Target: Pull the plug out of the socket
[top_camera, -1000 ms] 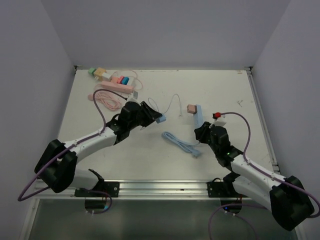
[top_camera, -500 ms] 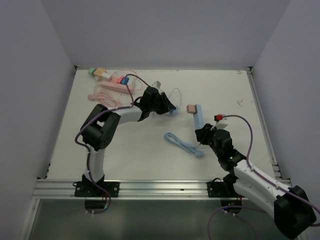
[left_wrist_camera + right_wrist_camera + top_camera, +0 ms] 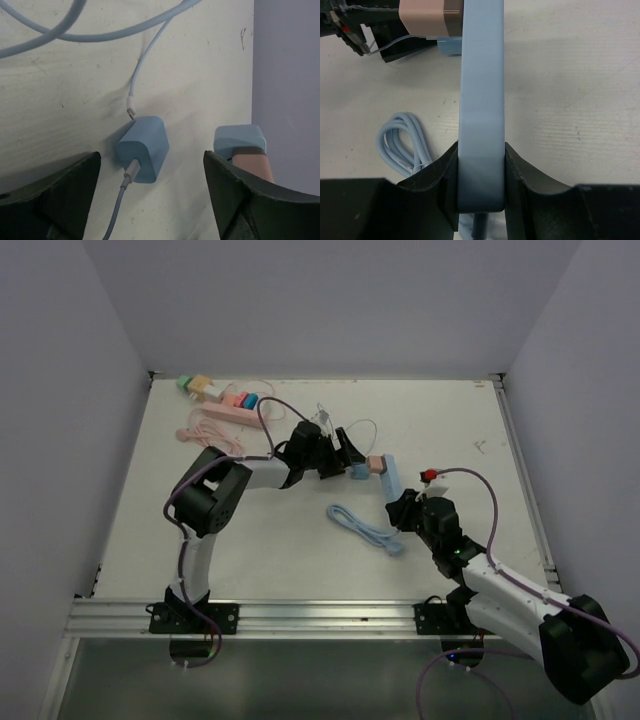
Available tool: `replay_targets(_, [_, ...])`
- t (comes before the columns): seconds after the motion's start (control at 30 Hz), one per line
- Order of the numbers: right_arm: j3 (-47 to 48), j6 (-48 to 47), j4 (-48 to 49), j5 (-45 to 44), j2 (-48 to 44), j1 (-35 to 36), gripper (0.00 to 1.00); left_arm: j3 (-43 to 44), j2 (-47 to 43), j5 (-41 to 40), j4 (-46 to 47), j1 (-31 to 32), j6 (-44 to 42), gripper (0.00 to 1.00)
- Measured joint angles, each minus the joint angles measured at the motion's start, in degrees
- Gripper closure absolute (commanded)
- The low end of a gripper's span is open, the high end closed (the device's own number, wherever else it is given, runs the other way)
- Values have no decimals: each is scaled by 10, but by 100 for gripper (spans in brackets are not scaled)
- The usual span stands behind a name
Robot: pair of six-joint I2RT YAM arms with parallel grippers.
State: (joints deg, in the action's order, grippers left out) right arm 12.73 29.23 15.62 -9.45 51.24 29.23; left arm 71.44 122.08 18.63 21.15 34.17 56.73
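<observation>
My right gripper point(image 3: 481, 150) is shut on the near end of a long pale blue socket strip point(image 3: 481, 100), which is held up off the table point(image 3: 470, 420). A pink plug point(image 3: 422, 17) sits in the strip's far end point(image 3: 392, 478), on its left side. A small blue charger plug point(image 3: 143, 149) with a cable in it lies loose on the table just left of the pink plug point(image 3: 377, 463). My left gripper point(image 3: 150, 165) stands open around the blue charger point(image 3: 358, 471), its fingers clear of it on both sides.
A coiled blue cable point(image 3: 362, 525) lies left of my right gripper. A pink power strip with coloured plugs point(image 3: 235, 410) and a pink cable coil point(image 3: 210, 435) sit at the back left. A thin white cable point(image 3: 352, 432) loops behind my left gripper.
My left arm swung right, carrying the blue charger up to the socket strip's far end, then opened and let it go on the table. The right gripper kept its hold on the strip.
</observation>
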Motion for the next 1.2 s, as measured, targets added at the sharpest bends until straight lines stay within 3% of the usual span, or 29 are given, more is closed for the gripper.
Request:
replay_targets(0.23, [0, -7, 10, 22, 12, 0, 100, -75, -119, -49, -37, 0, -10, 1])
replay_targets(0.63, [0, -20, 50, 106, 56, 1, 100, -124, -329, -151, -132, 0, -70, 2])
replay_targets(0.93, [8, -34, 96, 185, 102, 24, 100, -216, -370, -151, -144, 20, -61, 5])
replay_targets(1.2, [8, -38, 120, 212, 110, 33, 100, -280, -383, -176, -122, 40, 36, 13])
